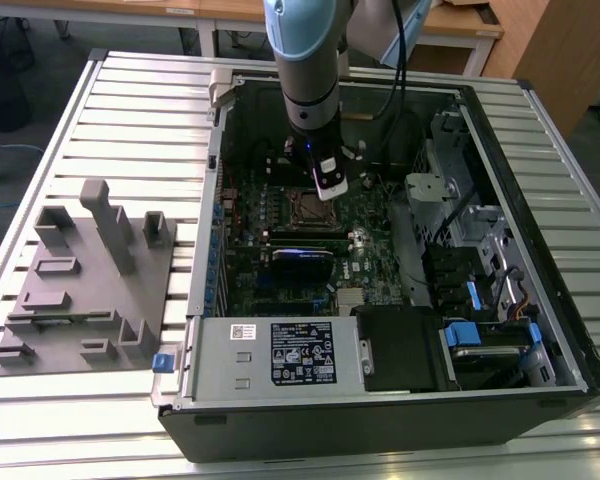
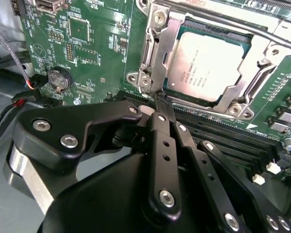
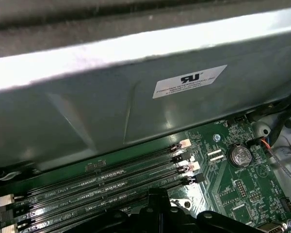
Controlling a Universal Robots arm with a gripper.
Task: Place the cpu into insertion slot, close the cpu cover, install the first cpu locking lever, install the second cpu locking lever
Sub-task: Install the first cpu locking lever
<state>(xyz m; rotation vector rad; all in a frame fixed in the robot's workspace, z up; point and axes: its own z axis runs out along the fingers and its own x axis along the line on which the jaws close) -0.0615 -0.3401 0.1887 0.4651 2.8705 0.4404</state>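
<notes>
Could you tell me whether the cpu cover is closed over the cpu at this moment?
Closed. In the second wrist view the cpu cover lies flat around the cpu, whose silver top shows through its square window.

A ribbed, pale metal tabletop (image 1: 140, 110) is seen in the exterior view, lit evenly from above. Beyond its far edge, wooden desks (image 1: 230, 10) are set across the room, and a wooden cabinet (image 1: 550, 45) is placed toward the exterior view's right. A dark floor (image 1: 20, 90) is visible on the exterior view's left.
</notes>
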